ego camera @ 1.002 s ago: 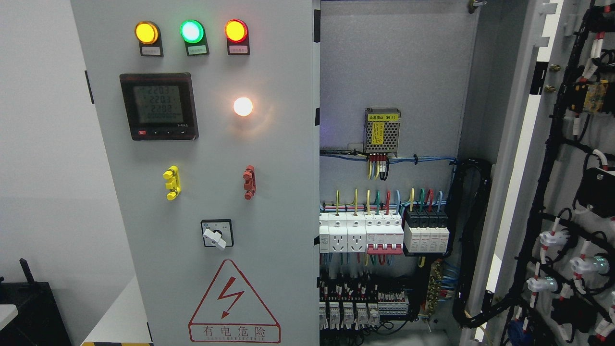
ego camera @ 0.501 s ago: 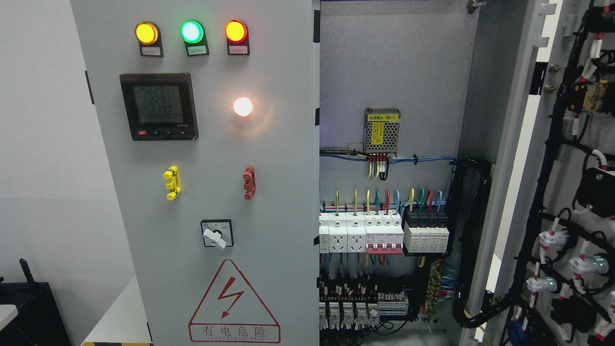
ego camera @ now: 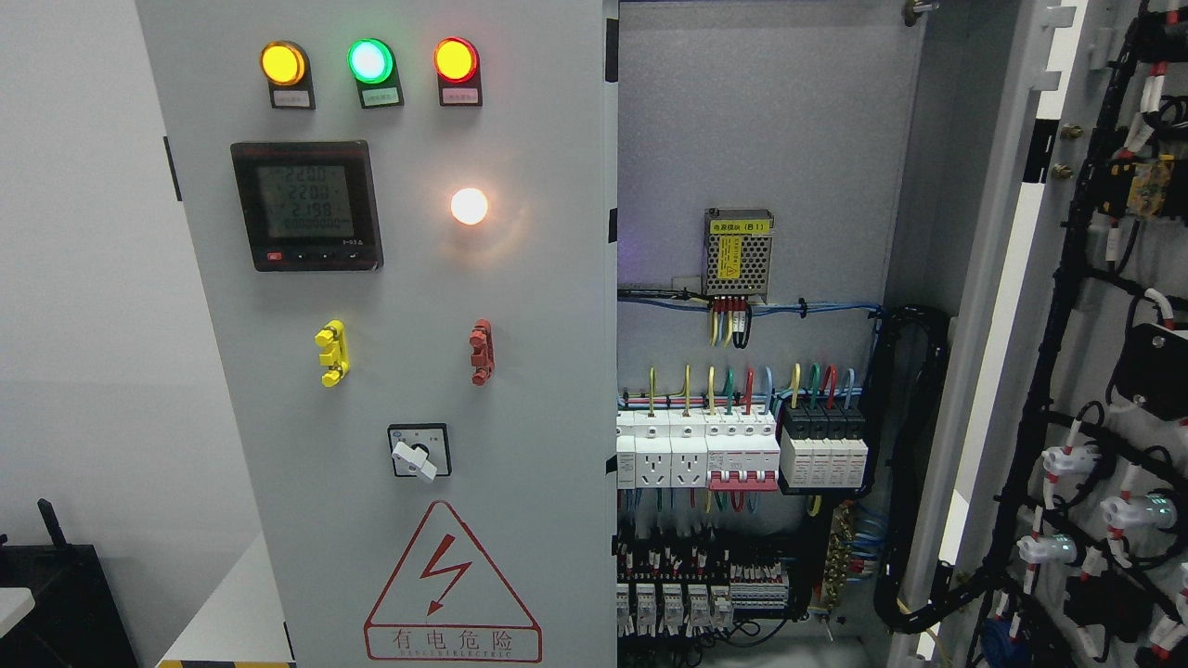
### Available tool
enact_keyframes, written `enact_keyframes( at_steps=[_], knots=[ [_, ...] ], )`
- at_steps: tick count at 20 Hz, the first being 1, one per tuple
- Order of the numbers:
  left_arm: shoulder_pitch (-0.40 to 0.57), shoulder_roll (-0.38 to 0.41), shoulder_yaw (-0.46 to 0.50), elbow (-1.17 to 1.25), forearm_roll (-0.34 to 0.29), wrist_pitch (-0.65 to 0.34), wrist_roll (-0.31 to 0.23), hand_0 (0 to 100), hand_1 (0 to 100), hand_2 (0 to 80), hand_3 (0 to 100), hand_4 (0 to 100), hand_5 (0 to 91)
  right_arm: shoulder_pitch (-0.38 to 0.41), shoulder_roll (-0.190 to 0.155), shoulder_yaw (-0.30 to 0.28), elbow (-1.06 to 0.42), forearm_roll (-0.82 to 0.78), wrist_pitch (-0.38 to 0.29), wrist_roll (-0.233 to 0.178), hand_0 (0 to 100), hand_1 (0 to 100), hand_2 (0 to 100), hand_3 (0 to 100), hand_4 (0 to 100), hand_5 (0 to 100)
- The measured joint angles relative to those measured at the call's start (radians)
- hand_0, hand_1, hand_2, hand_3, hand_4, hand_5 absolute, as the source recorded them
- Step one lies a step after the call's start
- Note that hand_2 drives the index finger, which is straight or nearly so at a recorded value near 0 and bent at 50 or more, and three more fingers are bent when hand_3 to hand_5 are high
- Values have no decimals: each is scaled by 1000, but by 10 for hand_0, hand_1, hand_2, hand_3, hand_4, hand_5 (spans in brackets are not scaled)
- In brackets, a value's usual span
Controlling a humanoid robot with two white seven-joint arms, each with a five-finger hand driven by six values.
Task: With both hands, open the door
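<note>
The left door (ego camera: 408, 371) runs past the top and bottom edges, so its full height is cut off, and the small labels under its 3 lamps (ego camera: 369, 61) are too small to read. The opened right door (ego camera: 1104, 278) is cut by the right edge, leaving only part of its inner wiring (ego camera: 1067, 306) in sight, and the breaker rows (ego camera: 705, 594) low in the cabinet run behind the left door, their markings too fine to tell. A dark object (ego camera: 56, 594) at the lower left is cropped by the corner and cannot be identified.
</note>
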Motion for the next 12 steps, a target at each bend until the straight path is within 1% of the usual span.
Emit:
enact_keyframes(
  at_steps=[3, 12],
  knots=[
    [-2, 0, 4, -2, 4, -3, 1, 0, 0, 0, 0, 31, 0, -28, -17, 27, -54, 0, -4, 0, 107, 0, 0, 0, 0, 0],
    [-5, -1, 11, -7, 4, -4, -7, 0, 0, 0, 0, 31, 0, -118, -46, 96, -172, -1, -84, 0, 107, 0, 0, 0, 0, 0]
  ],
)
